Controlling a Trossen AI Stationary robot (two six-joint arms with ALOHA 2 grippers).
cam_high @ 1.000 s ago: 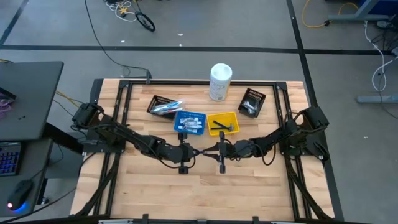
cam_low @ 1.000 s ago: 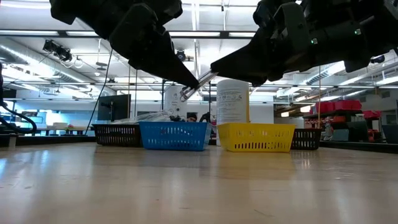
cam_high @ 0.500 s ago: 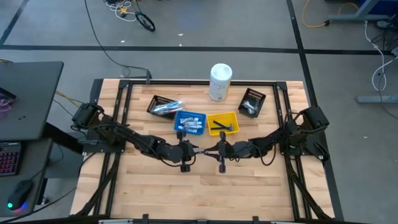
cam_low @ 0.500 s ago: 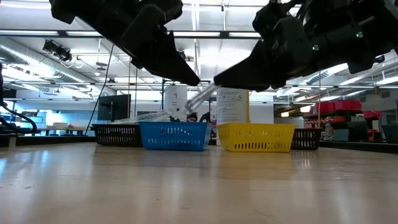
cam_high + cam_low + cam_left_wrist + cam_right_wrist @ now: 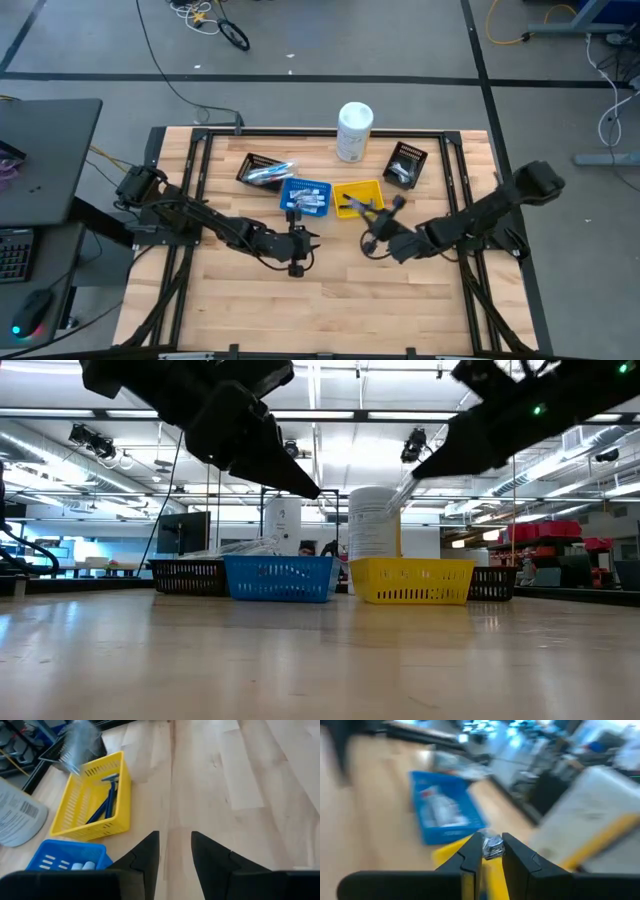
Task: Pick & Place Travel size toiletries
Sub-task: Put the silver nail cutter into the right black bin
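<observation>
My wooden table (image 5: 330, 310) sits in a grey-floored workshop, and against the earlier pictures the change is all on the right: the two grippers were nose to nose in front of the bins, and now the right gripper (image 5: 374, 209) has swung away from the left one and reaches over the near edge of the yellow bin (image 5: 345, 188), its arm stretched out toward the table's right side. In its wrist view the fingers are pinched on a small clear-wrapped item (image 5: 493, 846), a travel toiletry I cannot identify further, held above the yellow rim. The left gripper (image 5: 301, 237) has barely shifted; it hangs just in front of the blue bin (image 5: 305, 195), its fingers parted with nothing between them in its wrist view. Nearest of the bins, the blue one holds small white tubes (image 5: 308, 201), and the yellow one beside it holds blue-handled razors (image 5: 104, 802). Farther back, a black bin (image 5: 262, 170) on the left carries pale wrapped pieces, another black bin (image 5: 405, 163) stands on the right, and a white canister (image 5: 354, 131) rises between them; its label print is too small to read.
</observation>
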